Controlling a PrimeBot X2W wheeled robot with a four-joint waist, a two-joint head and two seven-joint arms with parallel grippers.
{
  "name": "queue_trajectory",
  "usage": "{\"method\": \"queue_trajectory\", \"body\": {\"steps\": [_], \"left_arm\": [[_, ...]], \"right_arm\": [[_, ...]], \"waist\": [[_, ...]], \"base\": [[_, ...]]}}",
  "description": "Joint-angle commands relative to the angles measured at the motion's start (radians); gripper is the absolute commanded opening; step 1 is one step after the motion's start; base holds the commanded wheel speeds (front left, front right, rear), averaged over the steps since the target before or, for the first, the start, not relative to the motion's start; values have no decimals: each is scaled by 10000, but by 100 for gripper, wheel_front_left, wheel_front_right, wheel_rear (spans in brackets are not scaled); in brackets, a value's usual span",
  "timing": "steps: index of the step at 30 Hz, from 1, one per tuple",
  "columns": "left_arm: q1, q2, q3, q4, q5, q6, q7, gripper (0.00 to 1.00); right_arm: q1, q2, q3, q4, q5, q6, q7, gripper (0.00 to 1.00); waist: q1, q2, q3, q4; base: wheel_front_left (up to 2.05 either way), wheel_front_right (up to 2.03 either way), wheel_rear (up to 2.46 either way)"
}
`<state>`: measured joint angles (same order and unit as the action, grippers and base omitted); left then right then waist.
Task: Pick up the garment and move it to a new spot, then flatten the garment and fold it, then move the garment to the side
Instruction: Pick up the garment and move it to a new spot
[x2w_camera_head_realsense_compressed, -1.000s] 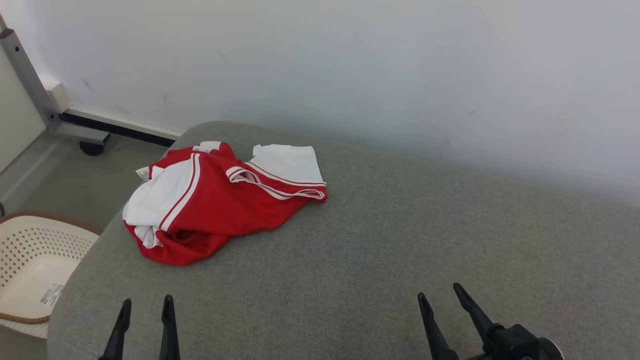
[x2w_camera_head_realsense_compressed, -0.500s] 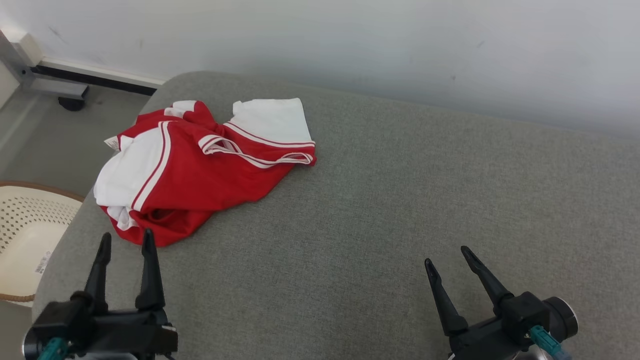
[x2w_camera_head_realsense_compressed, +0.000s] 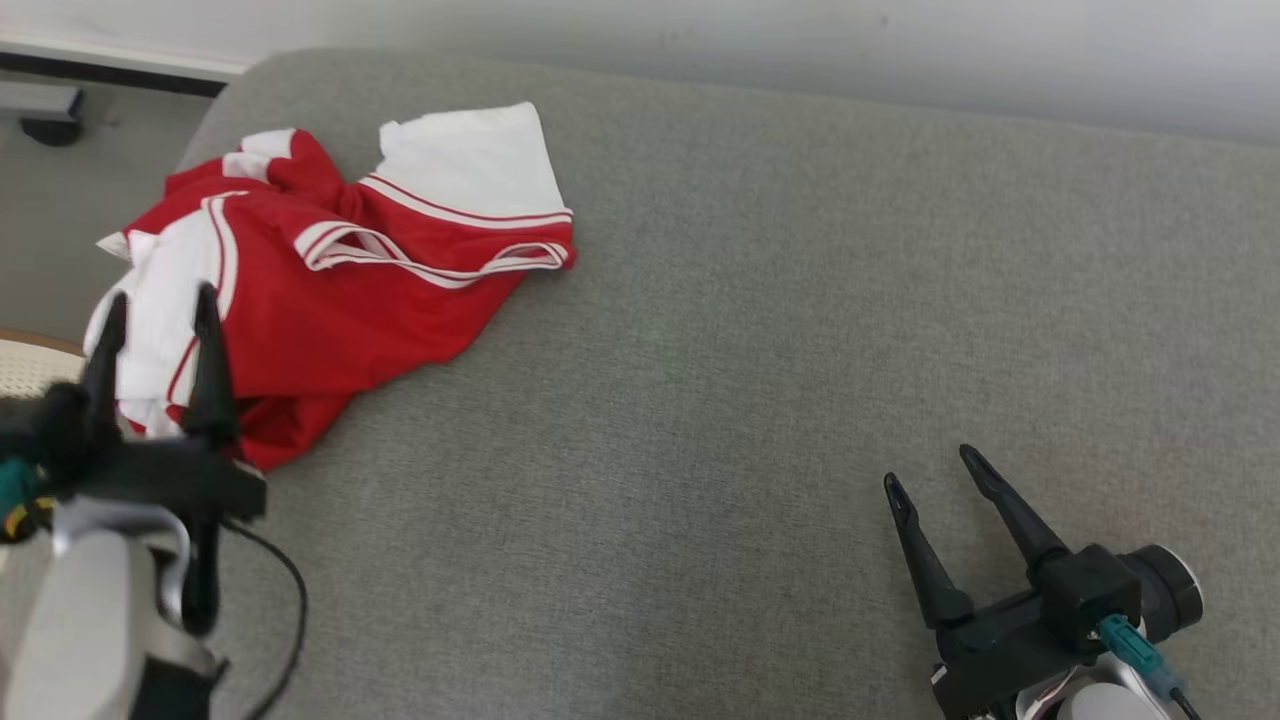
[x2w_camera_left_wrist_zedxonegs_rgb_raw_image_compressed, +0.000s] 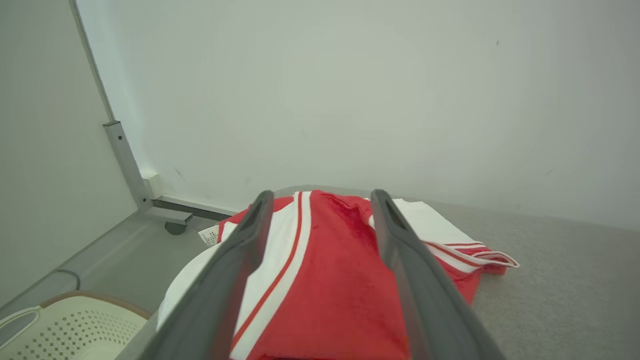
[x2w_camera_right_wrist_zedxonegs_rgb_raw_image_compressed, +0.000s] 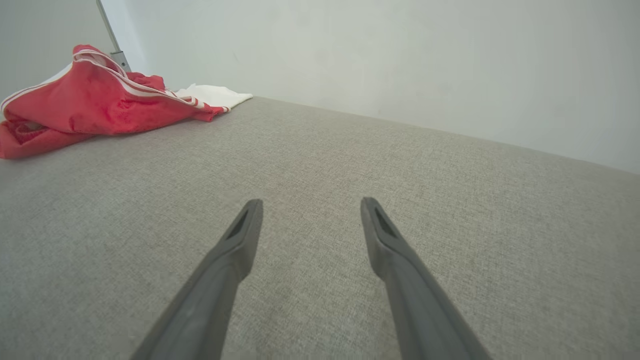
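The garment (x2w_camera_head_realsense_compressed: 330, 290), a red sports shirt with white panels and striped trim, lies crumpled on the grey padded surface (x2w_camera_head_realsense_compressed: 750, 350), at the corner nearest the basket (x2w_camera_left_wrist_zedxonegs_rgb_raw_image_compressed: 75, 327). It looks light, thin and limp. It will probably sag and drag rather than lift as one piece, and the smooth knit may slip out of a shallow pinch. The bunched red and white fold on the basket side stands proud of the surface, so it gives the best bite: several layers taken together, deep between the fingers. The flat white sleeve on the side away from the basket offers little to catch.

The left tool (x2w_camera_head_realsense_compressed: 160, 297) is spread wide and empty, on the basket side of the garment, with its fingertips over that raised fold. Whether they touch the cloth I cannot tell. The right tool (x2w_camera_head_realsense_compressed: 929, 466), also wide and holding nothing, hovers over bare padding well beyond the garment from the basket.

Against the earlier frames, the head camera has dipped, so the garment's shift in the picture is the camera's doing. Its folds are unchanged. The left tool has come forward: half a second ago its tips stood just short of the red hem, and now they overlap the white panel. The right tool has also moved, and come lower.
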<state>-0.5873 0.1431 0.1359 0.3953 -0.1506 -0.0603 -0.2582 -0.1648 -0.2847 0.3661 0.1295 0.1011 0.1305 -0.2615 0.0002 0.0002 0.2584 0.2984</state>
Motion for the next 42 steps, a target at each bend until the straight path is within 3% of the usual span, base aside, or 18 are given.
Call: {"method": "queue_trajectory", "body": {"steps": [1,15,28,37,38,39,40,41,42], "left_arm": [[-470,196,44,398,-115,-22,109,100],[-3654,1149,38,3659,-389,-121,1321,100],[-5077,1652,-316,6082,-439,-263,2816,100],[-5267,1916,-634,6982,-665,-553,4221,100],[-5265,1907,-684,7002,-719,-593,4306,84],[-5265,1899,-724,6970,-775,-611,4313,46],[-5253,1915,-768,6912,-838,-648,4241,29],[-5240,1957,-817,6823,-863,-668,4116,0],[-5226,2001,-851,6710,-889,-664,3949,0]], "right_arm": [[-106,-77,14,-59,-7,4,-35,100],[-436,-439,-209,-373,11,4,-34,100],[-884,-297,-111,-488,445,-1,-8,100],[-879,-63,-185,-341,491,-2,0,100],[-882,-48,-177,-322,498,-2,0,100],[-886,-38,-166,-306,507,-2,0,100],[-897,-24,-155,-300,513,-2,0,100],[-911,-6,-144,-296,511,-2,0,100],[-932,18,-144,-294,533,-2,-1,100]], "waist": [[-2,-2,403,-278],[-2,-2,1651,-785],[-2,-2,2278,-1075],[-2,-2,2290,-1158],[-2,-2,2284,-1160],[-2,-2,2276,-1163],[-2,-2,2267,-1169],[-2,-2,2243,-1179],[-2,-2,2218,-1190]], "base": [[0,0,0],[0,0,0],[0,0,0],[0,0,0],[0,0,0],[0,0,0],[0,0,0],[0,0,0],[0,0,0]]}}
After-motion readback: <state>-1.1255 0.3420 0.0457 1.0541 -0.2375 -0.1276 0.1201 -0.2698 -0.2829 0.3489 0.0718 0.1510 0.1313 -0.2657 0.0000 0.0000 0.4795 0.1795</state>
